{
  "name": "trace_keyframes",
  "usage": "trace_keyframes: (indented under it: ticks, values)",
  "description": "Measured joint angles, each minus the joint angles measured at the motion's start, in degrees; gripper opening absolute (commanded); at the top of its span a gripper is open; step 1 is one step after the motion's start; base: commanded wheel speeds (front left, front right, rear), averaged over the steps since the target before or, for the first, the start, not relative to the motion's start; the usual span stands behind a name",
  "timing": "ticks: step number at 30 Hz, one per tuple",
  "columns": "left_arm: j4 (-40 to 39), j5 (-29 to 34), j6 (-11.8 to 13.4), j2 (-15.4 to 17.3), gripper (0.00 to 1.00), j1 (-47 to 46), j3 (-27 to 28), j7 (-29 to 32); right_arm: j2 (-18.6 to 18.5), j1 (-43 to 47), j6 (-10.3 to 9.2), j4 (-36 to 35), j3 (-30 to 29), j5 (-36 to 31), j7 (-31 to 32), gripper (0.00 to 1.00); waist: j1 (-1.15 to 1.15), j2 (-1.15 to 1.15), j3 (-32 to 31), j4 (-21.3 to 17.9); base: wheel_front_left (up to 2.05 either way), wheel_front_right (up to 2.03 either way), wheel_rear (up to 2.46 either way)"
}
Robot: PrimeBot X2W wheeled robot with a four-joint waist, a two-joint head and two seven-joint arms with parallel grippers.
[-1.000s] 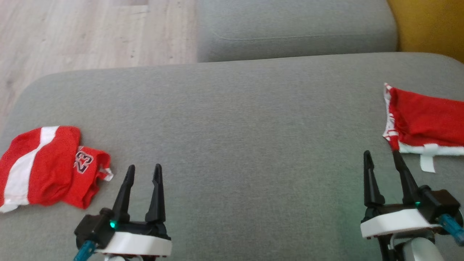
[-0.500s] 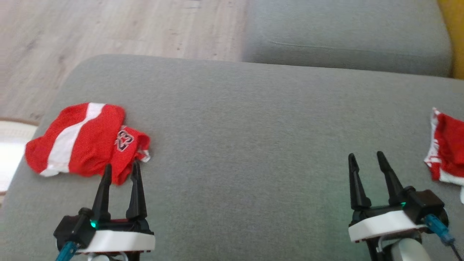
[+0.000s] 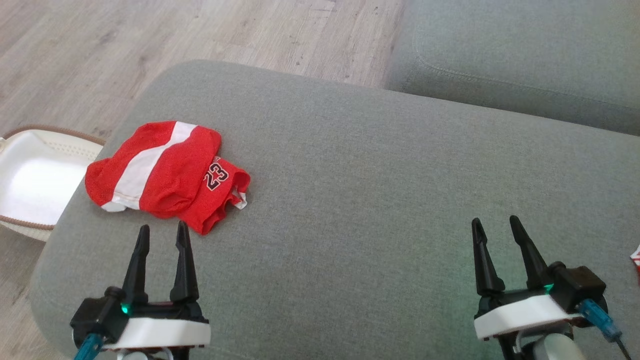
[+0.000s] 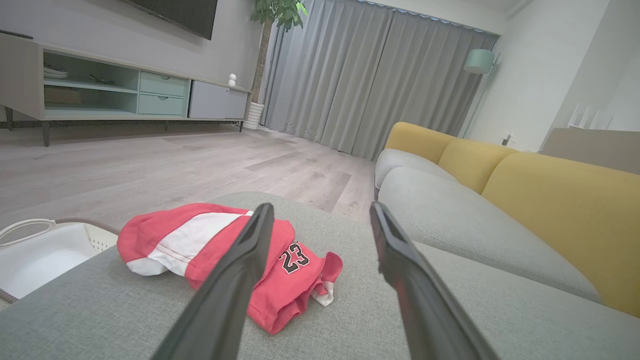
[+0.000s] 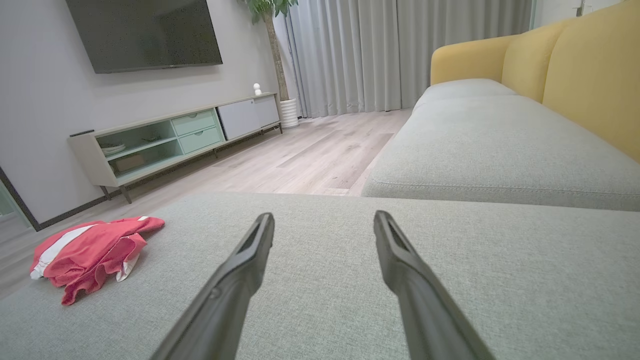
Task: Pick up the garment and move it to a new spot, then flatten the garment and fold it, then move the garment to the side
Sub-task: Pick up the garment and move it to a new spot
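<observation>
Red garment (image 3: 165,175) lying crumpled near cushion's (image 3: 360,165) left edge, just ahead of L gripper (image 3: 162,226). L and R gripper (image 3: 495,220) both hanging wide, empty. Fabric prob. soft, light, floppy; I'm favouring pinching the near hem.

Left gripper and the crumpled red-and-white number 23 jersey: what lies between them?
Only a short strip of bare grey fabric sofa cushion. In the head view the open left gripper sits short of the crumpled red-and-white jersey, touching nothing.
</observation>
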Motion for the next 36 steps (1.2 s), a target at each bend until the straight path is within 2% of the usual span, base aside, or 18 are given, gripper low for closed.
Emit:
trace_keyframes:
  ticks: [6, 13, 19, 25, 33, 36]
  values:
    - [-0.35, 0.25, 0.0, 0.0, 1.0, -0.08, 0.63, 0.0, 0.0, -0.01, 0.0, -0.02, 0.14, -0.01, -0.01, 1.0, 0.0, 0.0, 0.89, -0.54, 0.0, 0.0, 0.0]
    - [3.48, 5.14, 0.0, 0.56, 1.0, -3.68, 3.13, 0.0, 0.0, -1.33, 0.0, -1.14, -1.41, -1.98, 0.0, 1.0, 0.0, 0.0, 5.03, -2.06, 0.0, 0.0, 0.0]
    - [16.51, 7.67, 0.01, 4.07, 1.0, -16.97, 4.03, 0.67, -0.02, -4.71, 0.0, -3.48, -2.91, -4.76, -0.01, 1.0, 0.02, 0.0, 11.6, -2.85, 0.0, 0.0, 0.0]
    - [31.77, 10.89, 0.0, 10.79, 1.0, -29.07, 2.44, 8.62, -0.08, -5.83, 0.0, -4.23, -3.9, -6.76, -0.01, 1.0, 0.02, 0.0, 17.75, -3.57, 0.0, 0.0, 0.0]
    - [45.7, 8.88, -0.01, 13.05, 1.0, -39.83, 2.08, 13.73, -1.15, -8.39, 0.0, -4.98, -4.69, -7.42, -0.01, 1.0, 0.01, 0.0, 22.23, -5.19, 0.0, 0.0, 0.0]
    - [48.36, 8.32, -0.01, 13.33, 1.0, -41.57, 1.56, 14.96, -1.52, -8.36, 0.0, -4.98, -4.75, -7.42, -0.01, 1.0, 0.01, 0.0, 22.73, -5.59, 0.0, 0.0, 0.0]
